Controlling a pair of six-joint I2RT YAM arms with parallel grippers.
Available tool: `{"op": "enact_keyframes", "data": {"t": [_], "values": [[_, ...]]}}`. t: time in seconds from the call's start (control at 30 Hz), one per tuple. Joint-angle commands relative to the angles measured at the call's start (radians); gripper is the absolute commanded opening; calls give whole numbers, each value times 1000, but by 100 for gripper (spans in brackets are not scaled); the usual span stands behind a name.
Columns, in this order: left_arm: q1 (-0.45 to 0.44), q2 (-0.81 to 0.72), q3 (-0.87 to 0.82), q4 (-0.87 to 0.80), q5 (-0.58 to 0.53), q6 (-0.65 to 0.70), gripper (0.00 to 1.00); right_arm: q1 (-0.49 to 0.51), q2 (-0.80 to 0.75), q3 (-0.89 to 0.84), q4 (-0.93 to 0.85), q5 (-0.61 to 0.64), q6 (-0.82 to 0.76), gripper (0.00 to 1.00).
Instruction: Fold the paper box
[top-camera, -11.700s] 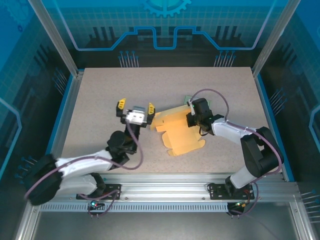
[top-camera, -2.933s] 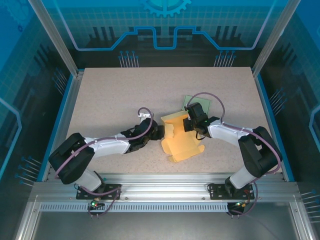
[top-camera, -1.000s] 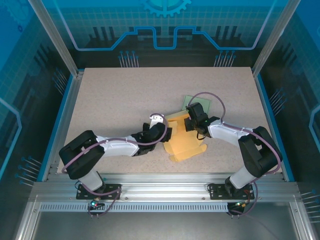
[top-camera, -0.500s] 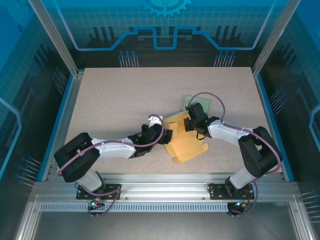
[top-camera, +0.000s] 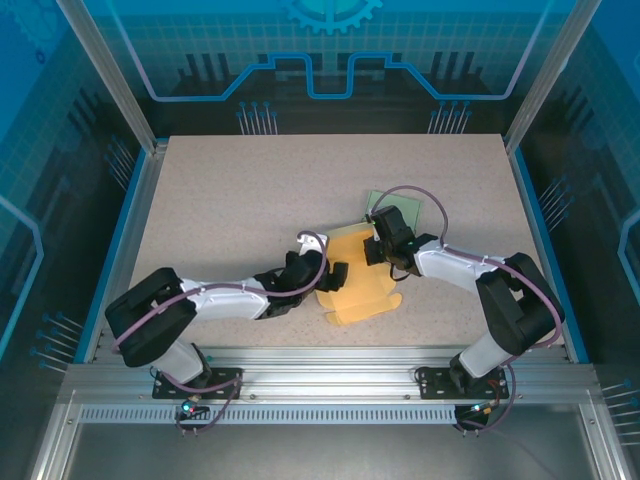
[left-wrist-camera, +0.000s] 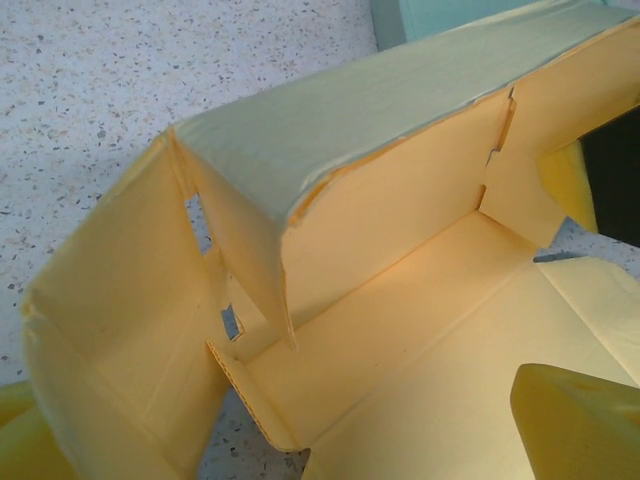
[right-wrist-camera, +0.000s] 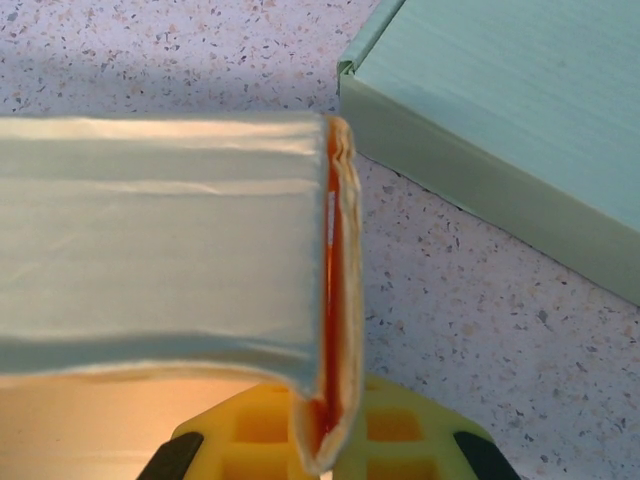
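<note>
A speckled beige table (top-camera: 220, 200) is sitting inside a blue-lit enclosure with an aluminium frame, and the two arms are reaching onto it from the near edge. The yellow paper box (top-camera: 365, 290) is lying just off the table's middle toward 5 o'clock, partly folded. Its far wall and one side wall are standing up, while its near flaps are lying flat on the surface. A flat pale green box (top-camera: 402, 208) is resting behind it, at about 1 o'clock from the yellow one. The two are close together, and whether they are touching cannot be told.

The left arm is stretching in low from 8 o'clock, and the left gripper (top-camera: 335, 275) is meeting the box's 9 o'clock side. In the left wrist view its yellow fingertips (left-wrist-camera: 575, 420) are standing wide apart and released. One is hovering over the box floor and the other is showing outside the raised side wall, so that wall is sitting between them ungripped. The far wall is leaning inward over the floor, its pale outer face turned up.

The right arm is coming in from 4 o'clock, and the right gripper (top-camera: 378, 250) is sitting at the box's far edge, at 12 o'clock on the box. In the right wrist view its yellow pads are clenched on the folded end of that far wall (right-wrist-camera: 150, 240), pinching the doubled cardboard edge.
</note>
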Motion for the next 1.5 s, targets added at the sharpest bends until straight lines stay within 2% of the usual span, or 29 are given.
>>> {"op": "enact_keyframes", "data": {"t": [0.0, 0.17, 0.3, 0.5, 0.7, 0.93, 1.07, 1.23, 1.47], "values": [[-6, -65, -27, 11, 5, 1, 99, 14, 14, 21, 10, -19, 11, 0], [-6, -176, -55, -29, -12, -7, 99, 14, 18, 24, 7, -17, 8, 0], [8, -289, -86, -145, -124, -52, 98, 14, 19, 24, 8, -17, 10, 0], [105, -363, -112, -344, -169, -205, 85, 14, 19, 24, 7, -15, 11, 0], [128, -264, -68, -400, -164, -209, 83, 13, 19, 24, 7, -15, 8, 0], [109, -117, 1, -298, -99, -99, 89, 14, 18, 24, 6, -14, 8, 0], [77, -100, 22, -255, -60, -51, 89, 14, 18, 24, 6, -12, 6, 0], [67, -89, 35, -259, 6, -69, 90, 13, 19, 27, 6, -12, 5, 0], [65, -59, 35, -247, 16, -69, 91, 14, 24, 28, 5, -17, 8, 0]]}}
